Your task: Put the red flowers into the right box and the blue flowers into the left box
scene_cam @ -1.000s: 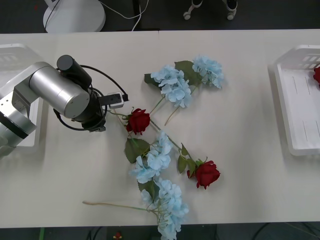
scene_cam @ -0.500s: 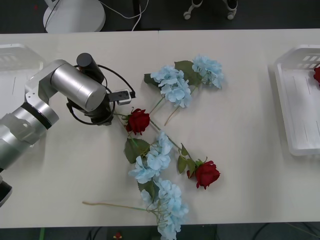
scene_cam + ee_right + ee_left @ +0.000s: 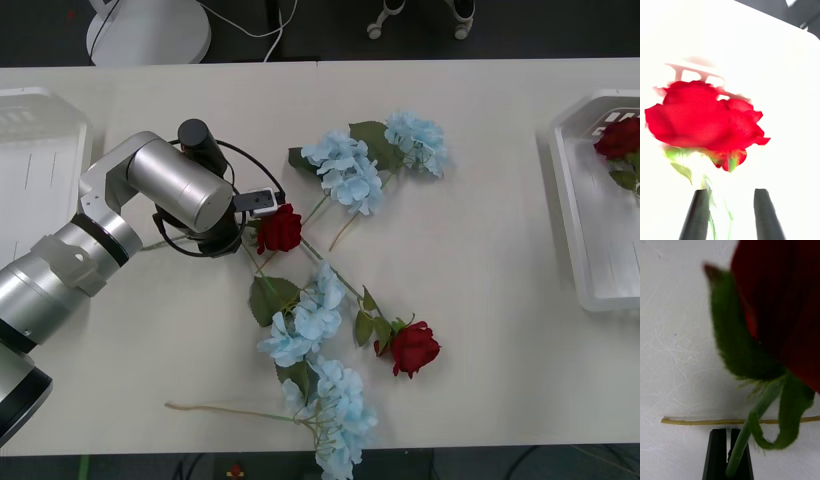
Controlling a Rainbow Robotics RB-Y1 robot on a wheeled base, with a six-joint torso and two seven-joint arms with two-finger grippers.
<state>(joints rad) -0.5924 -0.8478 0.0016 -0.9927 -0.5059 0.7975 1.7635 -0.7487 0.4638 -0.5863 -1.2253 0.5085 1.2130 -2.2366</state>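
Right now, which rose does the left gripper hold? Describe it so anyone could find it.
Start at the silver left arm on the table. The left gripper is shut on the red rose at its tip. Unlike the other loose rose lower down, it touches the arm.

Reds, pale blues and greens on a cream table

The red flowers (image 3: 281, 229) are deep crimson with green leaves and stems; the blue flowers (image 3: 345, 170) are pale sky blue with darker green leaves. The table (image 3: 480, 330) is off-white, the right box (image 3: 585, 215) at 3 o'clock white, the left arm (image 3: 175, 190) silver with black fingers (image 3: 718, 455).
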